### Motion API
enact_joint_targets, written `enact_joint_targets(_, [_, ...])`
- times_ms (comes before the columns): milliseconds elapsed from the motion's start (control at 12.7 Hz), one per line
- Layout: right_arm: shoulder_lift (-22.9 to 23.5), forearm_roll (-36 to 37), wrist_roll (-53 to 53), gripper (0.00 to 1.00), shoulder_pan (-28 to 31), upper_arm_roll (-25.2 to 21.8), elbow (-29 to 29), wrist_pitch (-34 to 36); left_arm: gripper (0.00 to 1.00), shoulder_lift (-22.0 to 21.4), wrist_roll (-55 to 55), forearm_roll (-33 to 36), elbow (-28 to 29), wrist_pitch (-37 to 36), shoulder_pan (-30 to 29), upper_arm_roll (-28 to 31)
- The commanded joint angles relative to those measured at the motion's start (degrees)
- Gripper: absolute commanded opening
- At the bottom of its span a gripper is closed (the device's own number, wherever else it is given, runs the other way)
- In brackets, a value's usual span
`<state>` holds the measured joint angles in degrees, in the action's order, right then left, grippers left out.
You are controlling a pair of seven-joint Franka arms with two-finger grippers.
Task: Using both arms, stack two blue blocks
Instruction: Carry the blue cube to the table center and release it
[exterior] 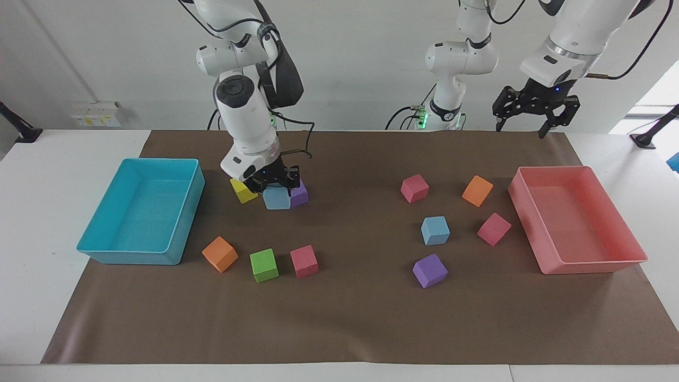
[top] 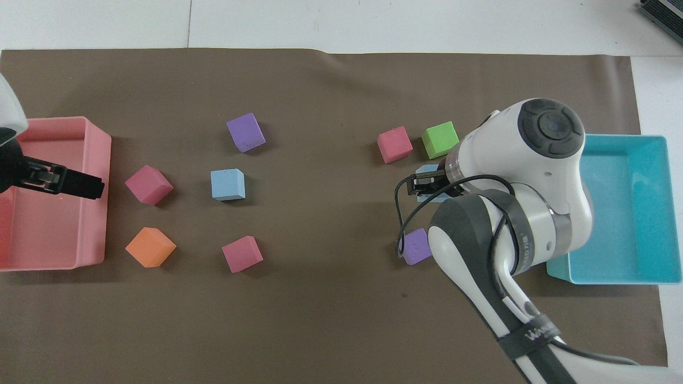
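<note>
My right gripper [exterior: 273,187] is shut on one blue block [exterior: 276,199], holding it well above the mat, in front of a purple cube [exterior: 301,193]. In the overhead view only a sliver of that block [top: 427,172] shows under the right gripper [top: 421,184] and wrist. The other blue block [exterior: 435,230] [top: 228,184] rests on the mat toward the left arm's end, among pink, orange and purple cubes. My left gripper [exterior: 521,130] [top: 90,186] hangs open and empty, high over the pink tray's edge, waiting.
A yellow cube [exterior: 243,191] lies beside the held block. Orange [exterior: 219,254], green [exterior: 264,265] and pink [exterior: 304,261] cubes sit farther from the robots. A cyan tray [exterior: 106,249] is at the right arm's end, a pink tray [exterior: 594,263] at the left arm's.
</note>
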<state>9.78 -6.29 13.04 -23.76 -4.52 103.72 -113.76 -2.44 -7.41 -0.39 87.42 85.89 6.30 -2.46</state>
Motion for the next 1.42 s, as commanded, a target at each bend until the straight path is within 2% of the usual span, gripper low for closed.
enact_joint_targets(0, [1.2, -0.2, 2.8, 0.00, -1.3, -0.1, -2.0, 1.0, 1.00, -0.5, 0.4, 0.0, 0.5, 0.9, 0.0, -0.1])
enact_joint_targets(394, [7.1, 0.7, 12.2, 0.00, -8.6, 0.0, -3.9, -2.6, 1.00, -0.5, 0.5, 0.0, 0.6, 2.4, -0.1, -0.2])
enact_joint_targets(788, [13.7, 0.0, 19.3, 0.00, -14.5, 0.0, -5.6, -11.8, 1.00, -0.3, 0.5, 0.0, 0.6, 2.9, 0.0, -0.2])
enact_joint_targets(1340, [13.6, -0.1, 16.8, 0.00, -15.6, 0.2, -1.9, -15.5, 1.00, 0.1, 0.5, 0.0, 0.2, 3.8, 0.0, -0.2])
